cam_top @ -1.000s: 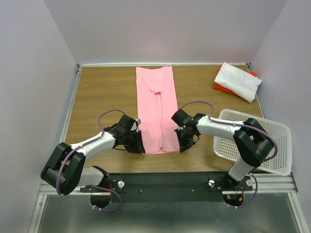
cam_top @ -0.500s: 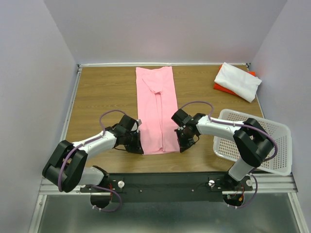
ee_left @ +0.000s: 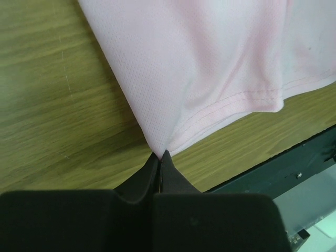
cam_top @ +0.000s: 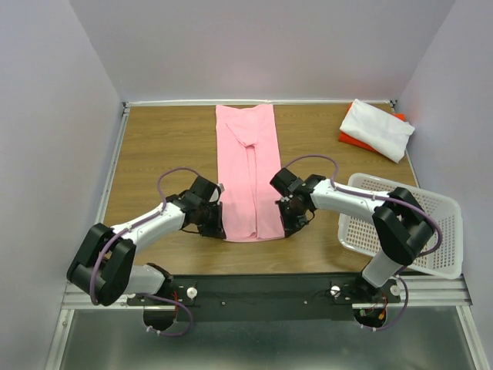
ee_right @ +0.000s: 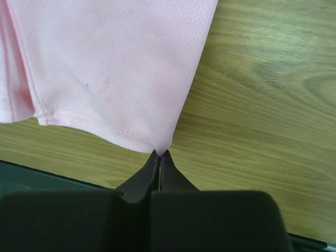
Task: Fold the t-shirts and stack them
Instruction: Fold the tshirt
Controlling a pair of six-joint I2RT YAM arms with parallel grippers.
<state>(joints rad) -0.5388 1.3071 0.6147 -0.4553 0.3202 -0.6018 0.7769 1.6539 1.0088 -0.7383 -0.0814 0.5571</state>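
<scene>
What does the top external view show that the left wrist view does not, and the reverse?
Only the top view: the white t-shirt lying on the orange-red t-shirt at the far right corner, the basket, the right gripper. Only the left wrist: the hem stitching of the pink t-shirt, with the left gripper pinched shut on the hem corner. Both: that shirt, that gripper, the wooden table.
</scene>
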